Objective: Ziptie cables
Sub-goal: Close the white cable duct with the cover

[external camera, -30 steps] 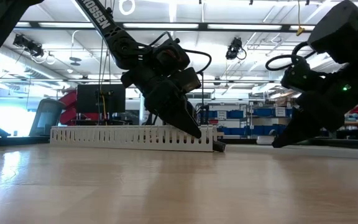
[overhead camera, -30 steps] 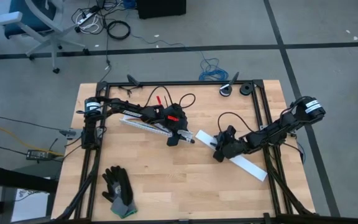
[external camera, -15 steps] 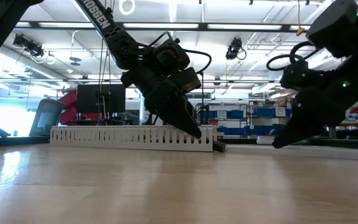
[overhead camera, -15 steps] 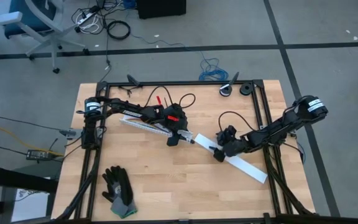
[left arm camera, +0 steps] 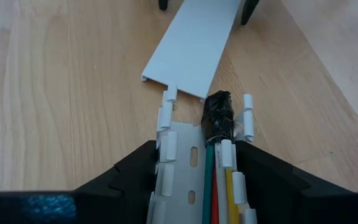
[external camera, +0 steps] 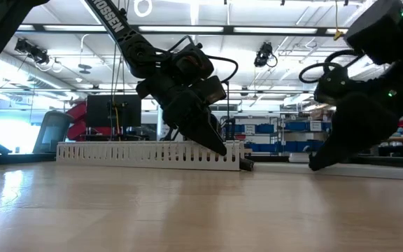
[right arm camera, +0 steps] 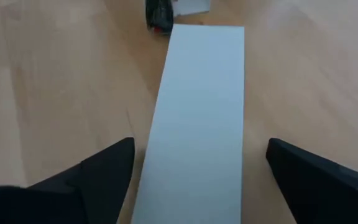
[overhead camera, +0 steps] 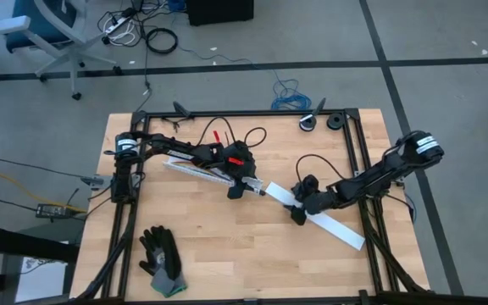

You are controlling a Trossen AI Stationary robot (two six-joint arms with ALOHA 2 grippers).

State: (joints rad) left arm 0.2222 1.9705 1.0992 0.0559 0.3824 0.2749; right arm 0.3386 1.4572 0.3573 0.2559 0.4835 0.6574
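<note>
Cables (left arm camera: 219,177) (green, red, yellow, white) lie in white slotted duct (left arm camera: 179,162), ends wrapped in black tape, between left gripper (left arm camera: 194,180) fingers; jaws pinch duct walls. Right gripper (right arm camera: 194,180) spread wide, straddling flat smooth white cover strip (right arm camera: 197,112) without touching. Arm lettering partly legible, perhaps "OSSEN" (external camera: 108,15). Wood-grain table (overhead camera: 227,246).

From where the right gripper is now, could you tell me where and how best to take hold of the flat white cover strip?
Probably across its width, from straight above. The cover strip lies flat on the table, long and narrow, and the right gripper hangs over it, open, one finger beyond each long edge. Closing on those edges suits its shape. Its far end lies close to the slotted strip in the left gripper, so grip back from there.
</note>
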